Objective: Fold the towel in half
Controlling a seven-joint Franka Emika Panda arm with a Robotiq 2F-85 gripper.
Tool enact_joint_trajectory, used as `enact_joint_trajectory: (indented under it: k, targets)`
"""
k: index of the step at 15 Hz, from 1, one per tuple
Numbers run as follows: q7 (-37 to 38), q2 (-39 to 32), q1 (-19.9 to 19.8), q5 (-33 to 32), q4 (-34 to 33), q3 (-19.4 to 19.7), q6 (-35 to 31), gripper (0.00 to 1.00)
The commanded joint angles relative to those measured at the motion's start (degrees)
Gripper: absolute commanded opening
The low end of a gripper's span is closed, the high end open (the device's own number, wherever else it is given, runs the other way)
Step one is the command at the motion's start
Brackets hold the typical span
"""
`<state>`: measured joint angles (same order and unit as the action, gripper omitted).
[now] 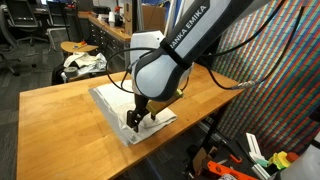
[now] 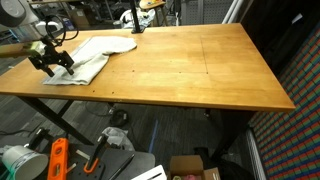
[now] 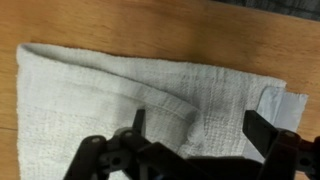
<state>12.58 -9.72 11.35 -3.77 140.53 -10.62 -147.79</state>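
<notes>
The towel (image 3: 150, 85) is a white, ribbed cloth lying on the wooden table (image 1: 60, 105), with one layer folded over another. In both exterior views it lies under the arm, towel (image 1: 112, 100) and towel (image 2: 95, 55). My gripper (image 3: 198, 125) hovers just above it, jaws wide apart, with only cloth showing between the dark fingers (image 3: 262, 128). Nothing is held. The gripper (image 1: 138, 118) is over the towel's near corner, and the gripper (image 2: 50, 62) is near the table's left edge.
A patterned cloth bundle (image 1: 82, 63) lies on a stool behind the table. Tools and orange items (image 2: 58, 160) lie on a dark grey side table. A colourful mesh wall (image 1: 280, 70) stands beside the table. Bare wood (image 2: 190, 65) stretches wide beside the towel.
</notes>
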Motion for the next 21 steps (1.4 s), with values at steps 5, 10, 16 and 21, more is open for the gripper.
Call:
enact_joint_trajectory:
  k: [5, 10, 16, 21]
  targets:
    - [-3.75, -0.11, 0.22, 2.63, 0.17, -0.45, -3.55, 0.42]
    - [-3.56, -0.26, 0.16, 2.95, 0.12, -0.42, -5.9, 0.05]
    - [-2.26, 1.61, 0.38, 2.21, 1.45, -0.06, -8.29, 0.03]
    - [-2.22, 2.29, -0.09, 1.75, 1.48, 0.83, -8.64, 0.03]
